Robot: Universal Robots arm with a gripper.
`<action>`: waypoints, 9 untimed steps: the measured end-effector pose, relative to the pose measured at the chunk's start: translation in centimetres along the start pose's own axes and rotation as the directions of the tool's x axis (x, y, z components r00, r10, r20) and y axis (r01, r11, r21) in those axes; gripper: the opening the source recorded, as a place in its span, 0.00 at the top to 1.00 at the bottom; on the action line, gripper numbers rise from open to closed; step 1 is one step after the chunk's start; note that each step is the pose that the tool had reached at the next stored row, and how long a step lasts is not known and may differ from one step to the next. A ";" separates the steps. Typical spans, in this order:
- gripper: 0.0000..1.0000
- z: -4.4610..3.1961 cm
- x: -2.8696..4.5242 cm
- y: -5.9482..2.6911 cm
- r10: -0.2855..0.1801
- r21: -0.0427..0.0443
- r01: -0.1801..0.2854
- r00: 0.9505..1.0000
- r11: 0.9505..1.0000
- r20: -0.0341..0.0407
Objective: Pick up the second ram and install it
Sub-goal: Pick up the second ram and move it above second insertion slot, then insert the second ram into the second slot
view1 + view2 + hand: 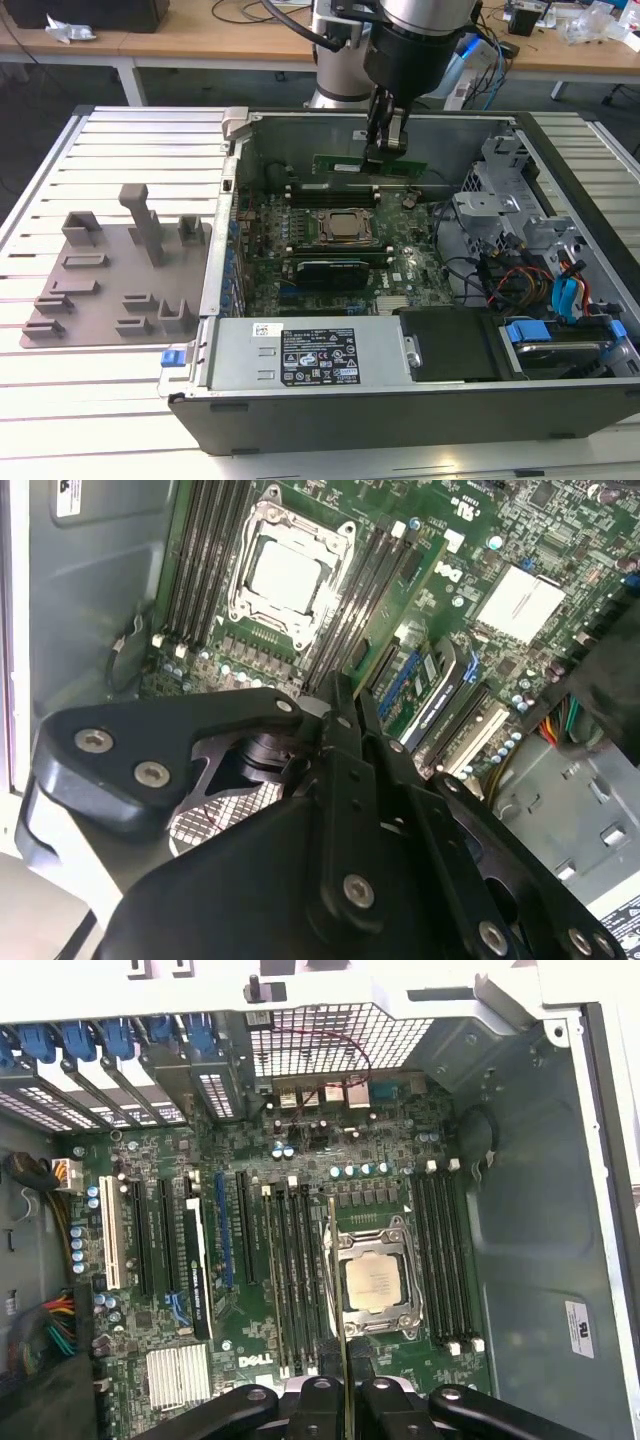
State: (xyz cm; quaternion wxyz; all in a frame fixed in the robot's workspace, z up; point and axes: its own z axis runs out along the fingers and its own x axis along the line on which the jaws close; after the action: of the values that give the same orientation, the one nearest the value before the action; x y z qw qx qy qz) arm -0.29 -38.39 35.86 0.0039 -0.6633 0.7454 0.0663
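- Above the far half of the open computer case (pixel 214 270), my arm (pixel 415 40) hangs upright, wrist vertical, with the pincer (pixel 384 150) pointing straight down at the green board (pixel 400 272).
- My pincer is clenched on the top edge of the ram stick (pixel 345 164), gripping it a little toward the exterior view's right of its middle.
- The ram stick sits level and on edge, its length running left to right in the exterior view, well above the memory slots (pixel 330 190) on the near side of the processor socket (pixel 345 228).
- Seen in the first wrist view, the ram stick (pixel 338 1290) is a thin line between my fingers (pixel 318 1400), running along the slots beside the socket.
- Its lower edge touches no slot.
- A black card (pixel 325 270) lies on the near side of the socket.
- A grey tray (pixel 100 290) sits outside the case, at the exterior view's left.
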 end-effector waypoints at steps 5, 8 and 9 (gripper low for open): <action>0.86 0.00 0.00 -0.01 0.000 0.000 0.000 1.000 1.000 0.000; 0.86 0.01 0.00 -0.01 0.000 0.000 0.000 1.000 1.000 0.000; 0.86 0.01 0.00 -0.01 0.000 0.000 0.000 1.000 1.000 0.000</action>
State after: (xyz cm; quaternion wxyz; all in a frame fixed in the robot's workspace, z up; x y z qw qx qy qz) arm -0.27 -38.39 35.85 0.0039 -0.6633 0.7454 0.0663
